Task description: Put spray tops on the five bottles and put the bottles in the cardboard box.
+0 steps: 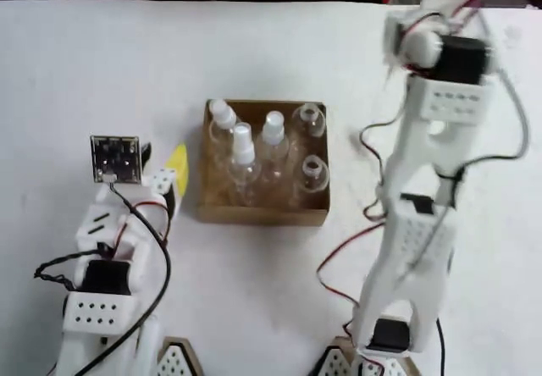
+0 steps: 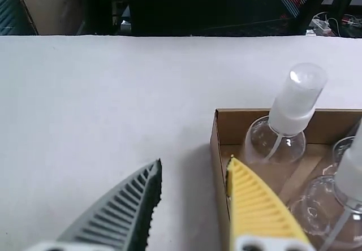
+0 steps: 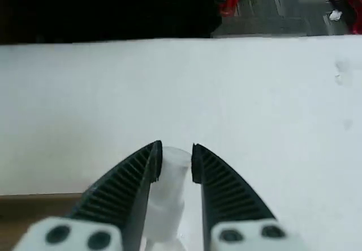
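Note:
The cardboard box (image 1: 262, 215) stands mid-table and holds all the clear bottles. Three of them carry white spray tops (image 1: 243, 139); two at the box's right side, one at the back (image 1: 309, 120) and one at the front (image 1: 313, 168), have bare necks. My left gripper (image 1: 161, 163) rests low at the box's left wall, open and holding nothing (image 2: 193, 166), its yellow finger (image 2: 254, 206) over the box wall (image 2: 218, 143) near a capped bottle (image 2: 283, 132). My right gripper (image 3: 176, 149) is shut on a white spray top (image 3: 169, 194), held above the table.
The right arm (image 1: 423, 181) stands tall to the right of the box, with red and black cables (image 1: 339, 257) trailing beside it. Both arm bases sit at the near edge. Bare white table (image 1: 102, 63) stretches left of and behind the box.

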